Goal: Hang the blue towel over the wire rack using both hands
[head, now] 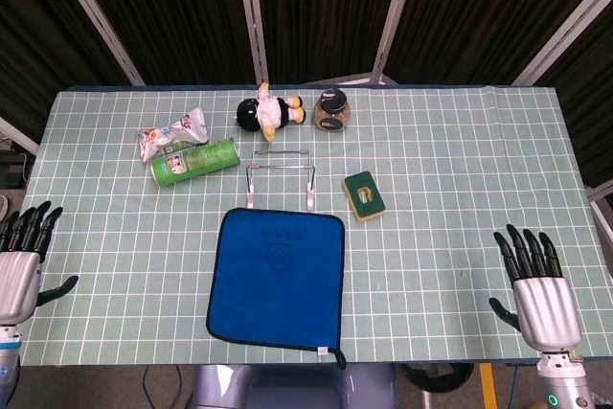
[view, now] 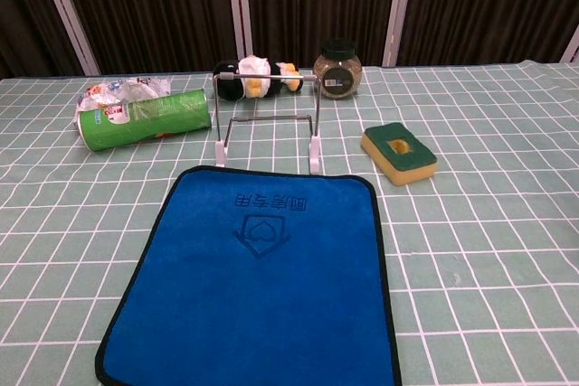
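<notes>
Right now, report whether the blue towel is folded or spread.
Spread: the blue towel lies flat on the table, single layer, all corners visible.

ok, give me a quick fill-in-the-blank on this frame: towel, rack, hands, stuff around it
1. The blue towel lies ____ on the table, just in front of the wire rack.
2. The left hand and right hand both hold ____.
3. The sponge has a ____ top.
4. The green can lies on its ____.

Answers: flat; nothing; green; side
</notes>
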Tool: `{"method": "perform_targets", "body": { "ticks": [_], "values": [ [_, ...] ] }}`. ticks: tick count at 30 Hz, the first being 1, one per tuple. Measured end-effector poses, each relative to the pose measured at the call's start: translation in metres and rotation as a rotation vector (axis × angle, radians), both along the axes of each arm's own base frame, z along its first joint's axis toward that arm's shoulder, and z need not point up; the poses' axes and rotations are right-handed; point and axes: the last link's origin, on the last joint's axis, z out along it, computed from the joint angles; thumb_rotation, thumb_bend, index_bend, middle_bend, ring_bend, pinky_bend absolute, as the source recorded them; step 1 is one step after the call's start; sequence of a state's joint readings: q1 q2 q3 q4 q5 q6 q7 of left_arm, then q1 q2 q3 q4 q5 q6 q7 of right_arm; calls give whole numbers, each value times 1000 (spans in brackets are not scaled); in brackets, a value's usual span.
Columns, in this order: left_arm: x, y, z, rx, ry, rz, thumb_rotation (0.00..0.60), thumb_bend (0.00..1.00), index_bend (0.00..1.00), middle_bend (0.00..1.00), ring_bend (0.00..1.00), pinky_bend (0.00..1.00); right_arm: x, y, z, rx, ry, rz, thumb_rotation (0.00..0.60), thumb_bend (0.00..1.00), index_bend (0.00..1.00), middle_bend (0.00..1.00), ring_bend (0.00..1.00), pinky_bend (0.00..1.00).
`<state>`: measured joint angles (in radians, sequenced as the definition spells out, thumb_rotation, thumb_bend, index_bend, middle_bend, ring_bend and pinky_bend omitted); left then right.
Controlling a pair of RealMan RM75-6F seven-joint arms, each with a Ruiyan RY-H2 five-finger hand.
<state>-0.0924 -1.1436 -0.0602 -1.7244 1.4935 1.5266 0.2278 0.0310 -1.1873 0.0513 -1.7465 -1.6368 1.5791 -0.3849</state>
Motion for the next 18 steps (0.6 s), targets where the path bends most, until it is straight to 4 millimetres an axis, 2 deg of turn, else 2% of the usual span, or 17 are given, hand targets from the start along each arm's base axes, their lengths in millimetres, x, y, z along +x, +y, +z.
{"method": "perform_targets", "body": {
  "ticks": [8,14,18],
  "values": [
    [1,1,-2,-7,-4,-2,600,2,0,0,0,0,-2,0,-5,28,-3,-15,600,0,0,0,0,0],
    [4,2,-2,-7,-14,-2,600,2,0,0,0,0,5,-11,-27,172,19,36,600,0,0,0,0,0],
    [5,5,-3,-9,-11,0,600,3,0,0,0,0,21,-33,-51,322,41,148,600,0,0,0,0,0]
  ]
}}
